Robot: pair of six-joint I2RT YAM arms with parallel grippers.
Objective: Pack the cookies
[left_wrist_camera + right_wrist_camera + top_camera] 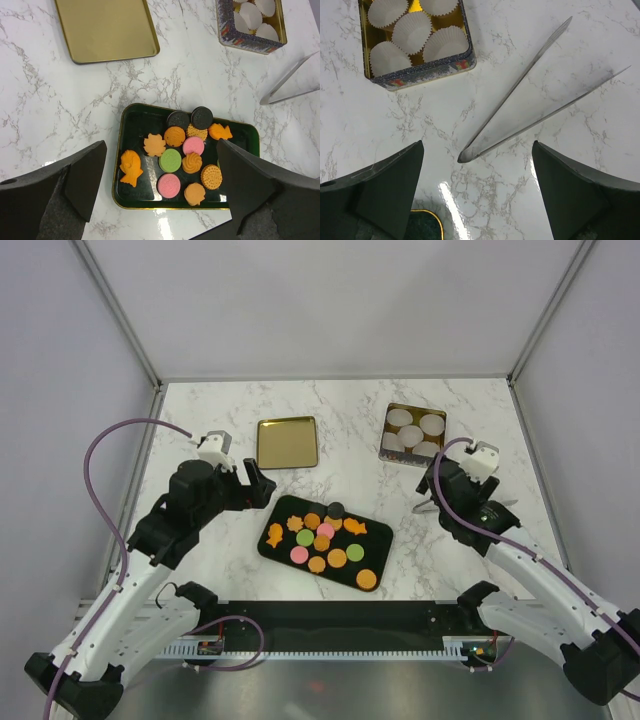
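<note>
While the left hand [161, 142] and right hand [477, 146] hang spread and empty, the cookies [172, 160] sit on a dark tray [131, 114] at the centre of the counter [350, 410]. The tongs [468, 154] lie flat at 3 o'clock; thin steel on glossy marble may skid from a pinch.

Metal tongs [515, 87] are laid flat on the marble table [600, 125], with the joined end nearest the camera and the two arms spread toward the upper right. An open tin [420, 74] is set at the upper left, apart from the tongs, and five white fluted paper cups [411, 31] are seen inside it. The right gripper [477, 170] is held above the table with its dark fingers [385, 190] wide apart. A gold-rimmed dark tray [425, 225] corner is seen at the bottom edge.
</note>
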